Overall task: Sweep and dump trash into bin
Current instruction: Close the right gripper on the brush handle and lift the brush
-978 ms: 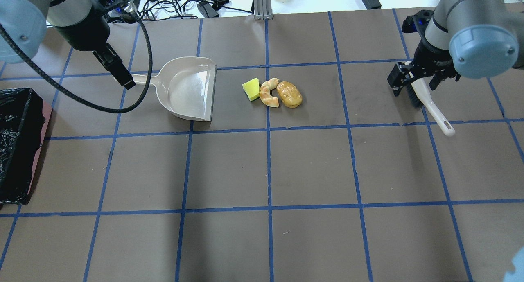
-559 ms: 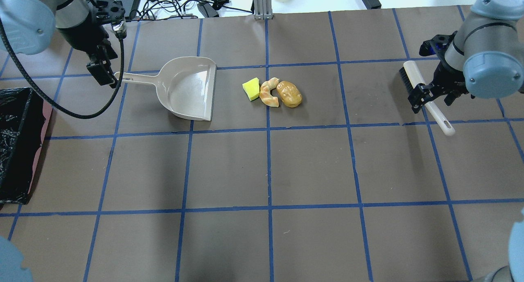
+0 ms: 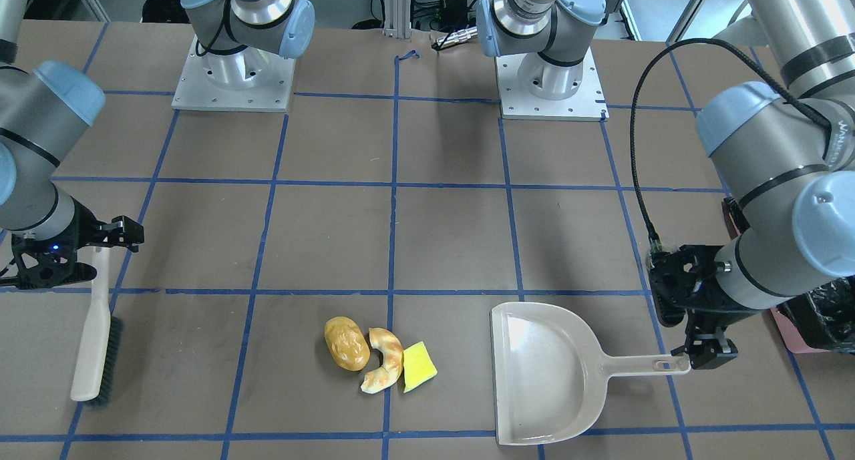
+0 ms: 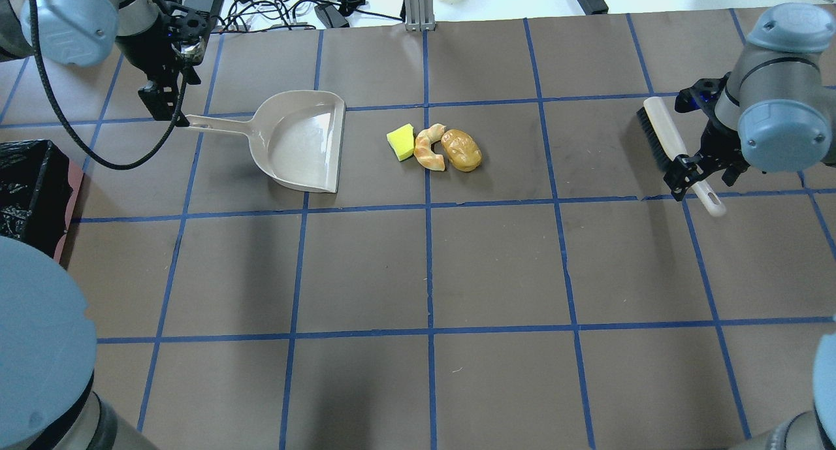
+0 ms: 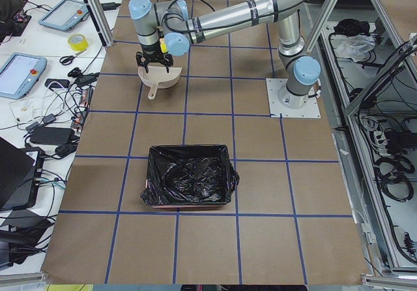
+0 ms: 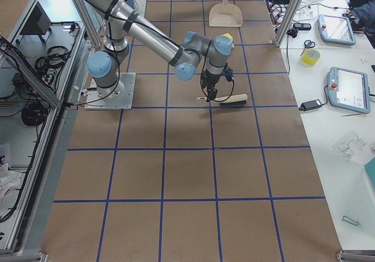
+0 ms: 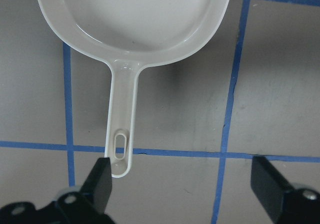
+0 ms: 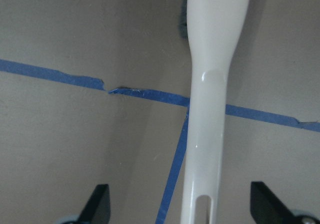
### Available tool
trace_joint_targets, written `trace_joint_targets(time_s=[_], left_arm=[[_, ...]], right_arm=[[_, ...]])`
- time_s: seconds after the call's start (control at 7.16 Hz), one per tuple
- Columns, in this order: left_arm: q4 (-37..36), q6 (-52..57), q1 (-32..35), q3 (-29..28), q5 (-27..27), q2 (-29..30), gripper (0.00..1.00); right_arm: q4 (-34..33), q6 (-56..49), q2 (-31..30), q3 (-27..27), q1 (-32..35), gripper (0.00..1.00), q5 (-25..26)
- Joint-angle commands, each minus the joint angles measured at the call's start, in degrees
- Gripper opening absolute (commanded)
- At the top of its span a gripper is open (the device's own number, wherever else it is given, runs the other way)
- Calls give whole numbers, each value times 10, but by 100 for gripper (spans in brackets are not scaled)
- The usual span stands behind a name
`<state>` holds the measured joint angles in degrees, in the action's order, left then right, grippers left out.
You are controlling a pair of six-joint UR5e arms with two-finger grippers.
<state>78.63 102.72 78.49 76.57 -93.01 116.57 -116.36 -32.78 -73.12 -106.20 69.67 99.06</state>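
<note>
Three trash pieces (image 4: 432, 147) are lying mid-frame in the overhead view, near the dustpan (image 4: 300, 143) and to its right. The bin (image 4: 26, 176) is sitting at the left edge. We are seeing the left gripper (image 7: 182, 181) open at the dustpan handle's tip, and the right gripper (image 8: 181, 206) open astride the brush (image 4: 658, 128) handle.

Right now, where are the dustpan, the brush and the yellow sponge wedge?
dustpan (image 4: 304, 143): overhead exterior view, middle of the pan.
brush (image 4: 661, 125): overhead exterior view, white back beside the bristles.
yellow sponge wedge (image 4: 400, 141): overhead exterior view, yellow top face.
</note>
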Motion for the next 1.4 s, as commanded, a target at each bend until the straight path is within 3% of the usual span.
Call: trace_joint_targets(time_s=[0.0, 0.42, 0.56, 0.7, 0.84, 1.12, 1.26], left_arm=[[-13, 19, 0, -39, 0, 42, 100], [-47, 4, -6, -34, -3, 75, 99], [-74, -8, -14, -9, -2, 77, 99], [-147, -39, -17, 43, -2, 71, 99], [-219, -36, -19, 81, -2, 67, 100], [-223, -34, -30, 87, 5, 68, 99], [-223, -35, -30, 90, 6, 73, 94]], right_arm=[[3, -7, 15, -6, -1, 84, 3], [3, -6, 18, -6, -15, 71, 3], [4, -7, 18, -6, -26, 55, 3], [5, -5, 18, -6, -26, 43, 2], [7, -4, 18, -6, -26, 37, 0], [8, -4, 18, -4, -26, 29, 0], [8, -4, 16, -2, -26, 18, 0]])
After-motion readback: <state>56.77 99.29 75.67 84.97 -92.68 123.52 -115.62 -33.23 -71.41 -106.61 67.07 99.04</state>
